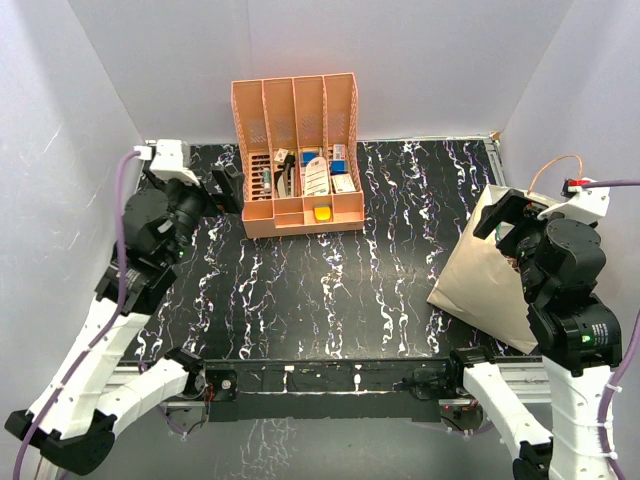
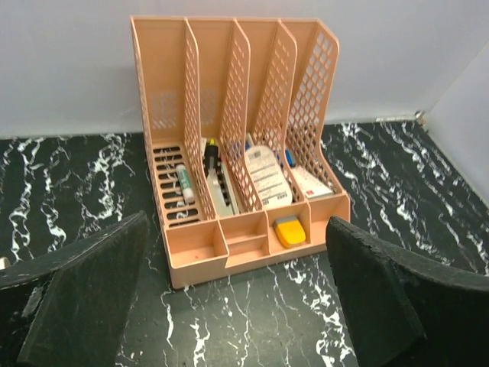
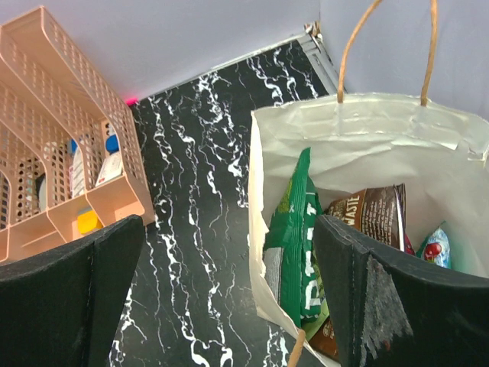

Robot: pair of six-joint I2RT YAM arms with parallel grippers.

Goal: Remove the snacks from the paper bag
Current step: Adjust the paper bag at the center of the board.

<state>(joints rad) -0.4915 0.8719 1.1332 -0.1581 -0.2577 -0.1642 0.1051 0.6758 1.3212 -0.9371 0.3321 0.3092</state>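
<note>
**Desk editor:** Your jaws, at this moment?

**Robot:** Both pairs are released, grasping nothing. My right jaws hang spread over the open mouth of the paper bag (image 3: 367, 145), the black pads (image 3: 382, 306) wide apart. My left jaws, just as wide, face the peach organizer (image 2: 229, 153) across the black marbled desk (image 2: 76, 191).

**Desk editor:** And the snacks (image 3: 359, 229)?

**Robot:** In the bag, which sits tilted at the desk's right side with its cord handles (image 3: 348, 53) up. Between my right pads a green packet (image 3: 294, 245) stands on edge. Its big white letters are cut off by the fold, so I cannot read the word. Just beside it is a brown packet (image 3: 374, 218) with lettering that ends in "ASTE". A teal-white packet (image 3: 435, 248) peeks out deeper in.

**Desk editor:** Anything legible in the organizer?

**Robot:** A white printed label (image 2: 267, 176) lies in the third slot, its print too small to read. A yellow item (image 2: 289, 229) sits in a front tray.
</note>
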